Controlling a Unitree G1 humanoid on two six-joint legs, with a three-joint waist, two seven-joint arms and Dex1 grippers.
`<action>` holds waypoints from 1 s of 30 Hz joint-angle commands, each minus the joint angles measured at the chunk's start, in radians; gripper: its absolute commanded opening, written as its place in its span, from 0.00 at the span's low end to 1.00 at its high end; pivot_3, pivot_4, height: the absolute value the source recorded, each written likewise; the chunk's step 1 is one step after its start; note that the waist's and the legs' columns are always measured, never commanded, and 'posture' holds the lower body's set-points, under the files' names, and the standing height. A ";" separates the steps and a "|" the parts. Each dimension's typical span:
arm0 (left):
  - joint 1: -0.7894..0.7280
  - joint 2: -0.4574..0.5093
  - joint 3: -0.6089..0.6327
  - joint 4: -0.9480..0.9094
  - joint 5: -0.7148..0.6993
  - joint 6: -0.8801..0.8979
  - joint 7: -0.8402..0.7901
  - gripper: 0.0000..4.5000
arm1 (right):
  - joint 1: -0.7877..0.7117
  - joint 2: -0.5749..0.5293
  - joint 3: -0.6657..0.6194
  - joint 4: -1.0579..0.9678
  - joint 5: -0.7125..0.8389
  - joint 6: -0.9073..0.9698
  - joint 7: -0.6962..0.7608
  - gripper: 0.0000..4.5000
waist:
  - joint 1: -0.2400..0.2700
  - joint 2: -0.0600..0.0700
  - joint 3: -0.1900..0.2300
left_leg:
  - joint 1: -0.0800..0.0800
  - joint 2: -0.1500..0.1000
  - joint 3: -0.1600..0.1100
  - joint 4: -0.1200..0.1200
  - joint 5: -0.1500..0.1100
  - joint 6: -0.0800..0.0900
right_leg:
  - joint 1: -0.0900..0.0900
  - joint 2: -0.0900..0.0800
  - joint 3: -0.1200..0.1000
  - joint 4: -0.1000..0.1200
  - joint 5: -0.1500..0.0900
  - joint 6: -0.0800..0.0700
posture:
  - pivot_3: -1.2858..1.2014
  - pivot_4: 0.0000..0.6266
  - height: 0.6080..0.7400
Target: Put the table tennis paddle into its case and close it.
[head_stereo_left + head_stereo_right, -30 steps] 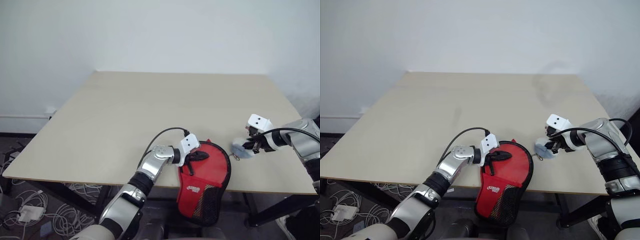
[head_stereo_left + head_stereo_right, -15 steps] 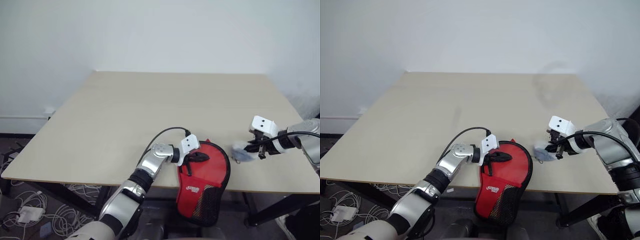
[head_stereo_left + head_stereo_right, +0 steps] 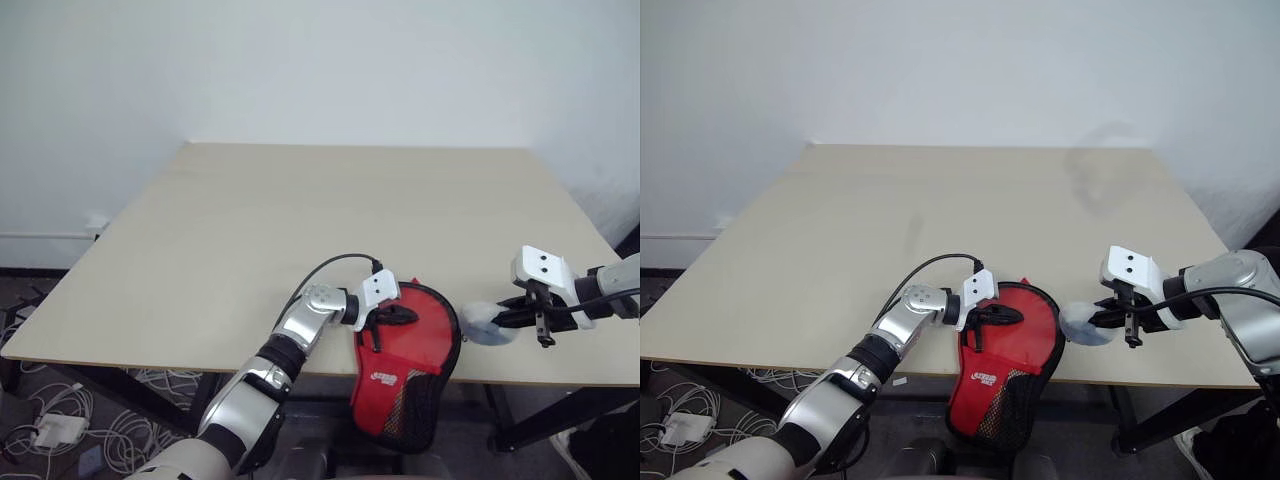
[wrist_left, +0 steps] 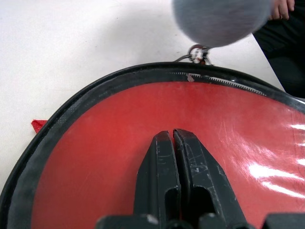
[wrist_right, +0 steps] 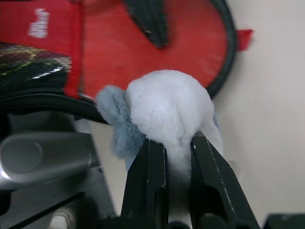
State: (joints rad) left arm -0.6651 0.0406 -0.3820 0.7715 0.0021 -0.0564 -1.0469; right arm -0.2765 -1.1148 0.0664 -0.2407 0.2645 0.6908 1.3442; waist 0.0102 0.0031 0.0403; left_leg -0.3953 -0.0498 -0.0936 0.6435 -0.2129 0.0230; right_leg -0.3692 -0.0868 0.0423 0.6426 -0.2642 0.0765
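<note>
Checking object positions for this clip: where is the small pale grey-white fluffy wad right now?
The pale grey-white fluffy wad is pinched in the right gripper, near the table's front edge, just right of the red fabric case.

Red case (image 3: 405,350), black mesh, white logo; pale grey-white wad (image 3: 484,322); beige table (image 3: 300,220)

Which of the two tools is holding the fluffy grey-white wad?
The right tool: it pinches the wad beside the case. The left tool presses shut onto the case.
</note>
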 commanded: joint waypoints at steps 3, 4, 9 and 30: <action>0.016 0.017 -0.026 0.064 0.049 0.012 -0.006 0.00 | 0.066 -0.024 -0.053 -0.105 0.050 0.018 -0.019 0.04 | 0.000 -0.001 0.000 | 0.000 0.000 0.000 0.000 0.000 0.000 | 0.000 0.000 0.000 0.000 0.000 0.000 | 0.52 0.00 0.96; 0.014 0.016 -0.025 0.066 0.049 0.011 -0.006 0.00 | 0.079 -0.027 -0.056 -0.117 0.055 0.021 -0.021 0.04 | 0.000 -0.001 0.000 | 0.000 0.000 0.000 0.000 0.000 0.000 | 0.000 0.000 0.000 0.000 0.000 0.000 | 0.52 0.00 0.96; 0.005 0.011 -0.022 0.081 0.052 0.003 -0.006 0.00 | 0.194 -0.066 -0.079 -0.194 0.072 0.008 -0.016 0.04 | 0.004 -0.001 0.000 | 0.000 0.001 0.000 0.000 0.000 0.000 | 0.000 0.000 0.000 0.000 0.000 0.000 | 0.52 0.00 0.96; -0.021 -0.002 -0.007 0.125 0.058 -0.020 -0.004 0.00 | 0.548 -0.158 -0.267 -0.358 0.137 -0.113 0.060 0.04 | 0.004 -0.004 0.000 | 0.000 0.007 0.001 0.001 -0.001 0.000 | 0.003 0.000 -0.002 -0.001 -0.001 0.001 | 0.52 0.00 0.96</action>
State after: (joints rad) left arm -0.7027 0.0220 -0.3773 0.8406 0.0218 -0.0915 -1.0572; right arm 0.2567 -1.2476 -0.1758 -0.5682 0.3764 0.5858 1.3627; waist 0.0145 -0.0004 0.0406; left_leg -0.3948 -0.0427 -0.0927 0.6445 -0.2140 0.0231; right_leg -0.3663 -0.0867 0.0407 0.6412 -0.2648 0.0771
